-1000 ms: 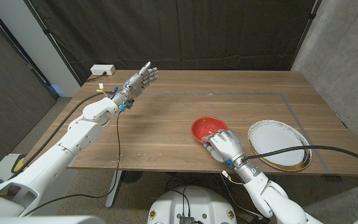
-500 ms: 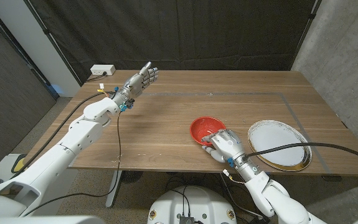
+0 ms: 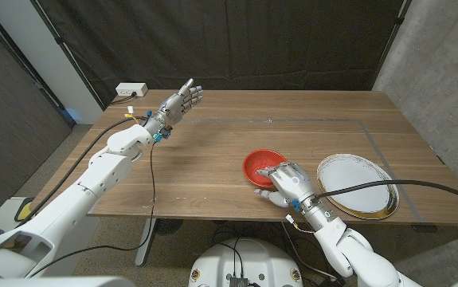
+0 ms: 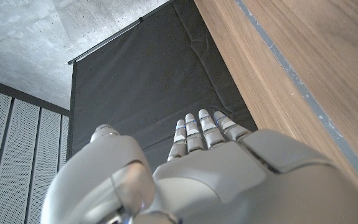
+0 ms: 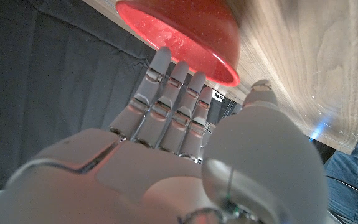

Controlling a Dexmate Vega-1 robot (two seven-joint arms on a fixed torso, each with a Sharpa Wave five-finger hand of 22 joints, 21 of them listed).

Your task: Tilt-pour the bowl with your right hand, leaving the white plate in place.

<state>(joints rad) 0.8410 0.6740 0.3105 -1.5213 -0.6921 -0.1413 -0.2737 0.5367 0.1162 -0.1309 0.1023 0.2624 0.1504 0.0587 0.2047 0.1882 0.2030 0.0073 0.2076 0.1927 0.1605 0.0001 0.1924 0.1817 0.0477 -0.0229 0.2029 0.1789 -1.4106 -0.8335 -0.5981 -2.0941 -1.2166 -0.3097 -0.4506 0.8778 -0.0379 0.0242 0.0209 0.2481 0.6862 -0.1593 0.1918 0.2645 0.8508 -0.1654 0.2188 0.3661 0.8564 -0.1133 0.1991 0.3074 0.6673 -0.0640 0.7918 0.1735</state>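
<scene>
The right hand (image 3: 287, 182) is seen at the near rim of the red bowl (image 3: 262, 165), fingers extended over it; a firm hold cannot be confirmed. The bowl, judged light, rigid and slippery, is best pinched at its rim. It stands on the desk (image 3: 213, 159) beside the white plate (image 3: 356, 183).

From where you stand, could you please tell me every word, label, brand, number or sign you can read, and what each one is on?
None: no text can be read in any view.
The red bowl, the white plate and the wooden table carry no visible print.
The white box at the table's far left corner shows dark marks, too small to tell whether they are writing.
The right hand and left hand show no legible label.
</scene>
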